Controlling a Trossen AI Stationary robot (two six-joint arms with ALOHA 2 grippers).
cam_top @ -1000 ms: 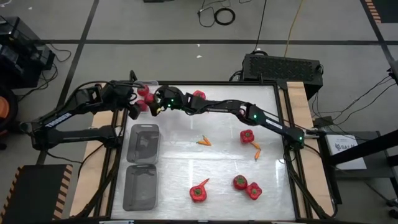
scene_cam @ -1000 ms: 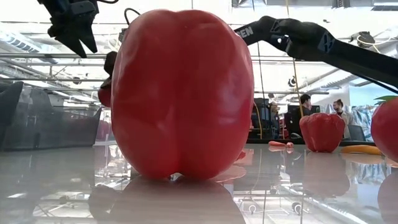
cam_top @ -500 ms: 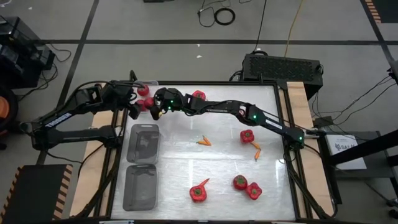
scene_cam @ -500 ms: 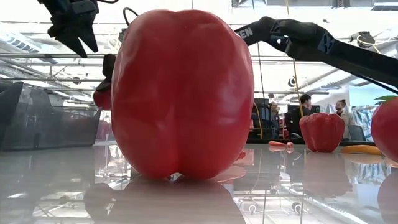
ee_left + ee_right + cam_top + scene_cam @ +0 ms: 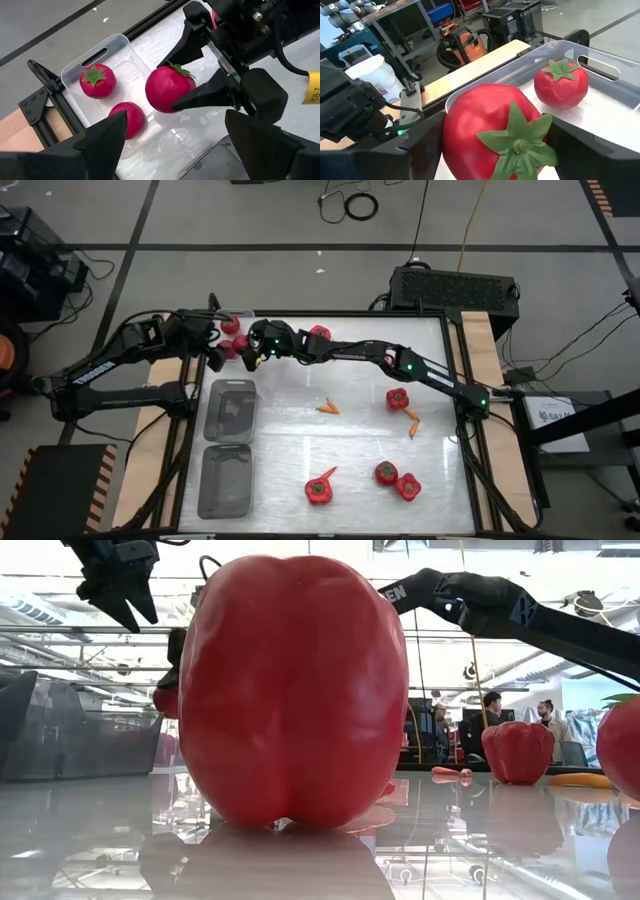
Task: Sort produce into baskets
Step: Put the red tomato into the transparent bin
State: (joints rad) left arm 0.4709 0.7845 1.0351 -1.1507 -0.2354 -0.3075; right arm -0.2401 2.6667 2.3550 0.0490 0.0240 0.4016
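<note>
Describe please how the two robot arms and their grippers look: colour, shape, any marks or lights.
Both arms are black and slender. The right arm carries small green lights and white lettering; the left arm has white lettering too. The right gripper has two tapering black fingers, with thin wires and a yellow tag nearby.

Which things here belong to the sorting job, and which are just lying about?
Job:
- right hand, shut on a tomato
- far tray holding two tomatoes
- two empty trays
- loose peppers and chilies on the table
- left hand, open, beside the far tray

Lying about:
- black box behind the table
- floor cables
- vacuum
</note>
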